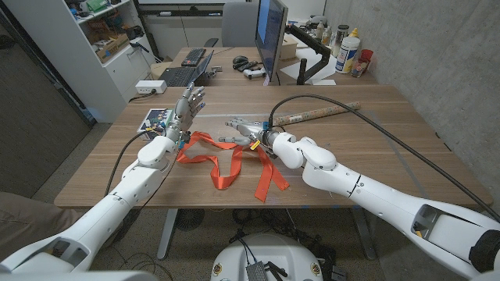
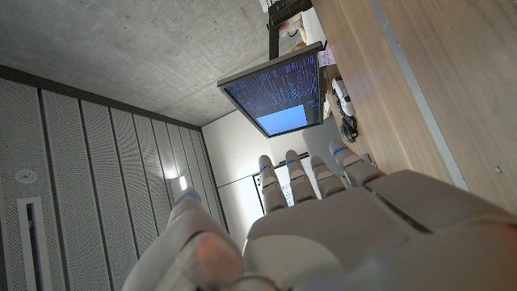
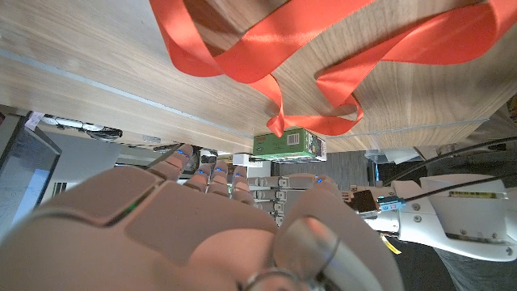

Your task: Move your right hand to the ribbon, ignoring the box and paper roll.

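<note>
Desk [image 1: 375, 148]: big, brown wood, holds all the things.
Right arm [image 1: 375, 199]: white, comes in from the near right side, reaches toward the middle of the desk.
Left arm [image 1: 133, 195]: white, comes in from the near left side.
Ribbon [image 1: 226, 160]: long and orange-red, lies in loops and loose ends on the middle of the desk, between the two hands; seen up close from the right wrist [image 3: 323, 48] as wide curls on the wood.
Paper roll [image 1: 316, 113]: long brown tube, lies on the desk behind the right hand, well back from the ribbon.
Right hand [image 1: 248, 130]: low over the far edge of the ribbon, just beside the loops; fingers [image 1: 234, 125] stretched out and apart, grasping nothing. Not touching the ribbon.
Left hand [image 1: 186, 105]: held level at the left end of the ribbon, fingers pointing forward and spread, released, nothing in them.
Box [image 1: 158, 119]: small, with bright pictures on it, sits on the desk just left of the left hand; looks green from the right wrist [image 3: 291, 144], past the ribbon.
</note>
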